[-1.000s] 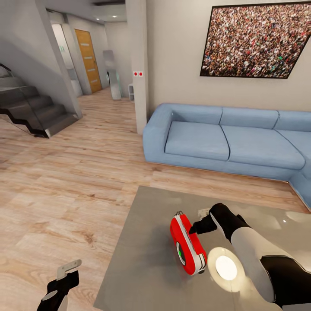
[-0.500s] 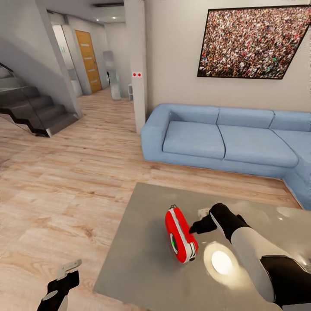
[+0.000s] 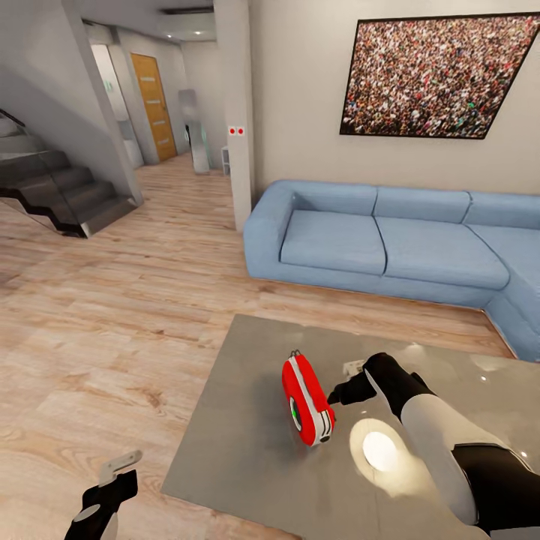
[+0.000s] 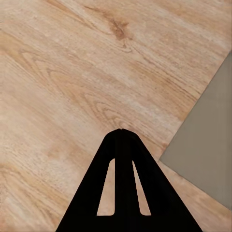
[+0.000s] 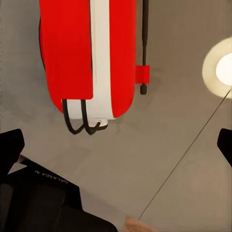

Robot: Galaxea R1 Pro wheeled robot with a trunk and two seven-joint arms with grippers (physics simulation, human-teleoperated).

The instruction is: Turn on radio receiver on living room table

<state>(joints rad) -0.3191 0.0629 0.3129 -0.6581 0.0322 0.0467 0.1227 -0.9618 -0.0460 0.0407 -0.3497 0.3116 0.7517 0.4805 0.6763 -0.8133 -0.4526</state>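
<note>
Standing on its narrow edge on the glossy grey table: the red radio receiver, white trim band running along its top, round dial facing roughly 8 o'clock in the head view, a green light glowing on that face. Sitting toward the table's left part, well in from its edges.

Hovering just beside the receiver at its 3 o'clock: the right gripper, black fingers pointing toward the red body, tips near it but contact not certain. In the right wrist view, lying straight ahead of the gripper: the receiver, its wire handle loops and thin antenna facing the camera, the two dark fingers sitting wide apart at either side of the frame, nothing between them. Jaws spread, then, and holding nothing.

Shining on the tabletop at about 5 o'clock from the receiver: a bright round reflection.

Hanging low at the head view's 7 o'clock, over the wood plank floor and well apart from the table: the left gripper. In the left wrist view, fingers meeting at a point above the floor, pressed together, a corner of the table showing nearby.

Standing beyond the table at 12 to 2 o'clock: the blue sofa, with the framed crowd photo on the wall above it. Rising at 10 o'clock: a dark staircase.
</note>
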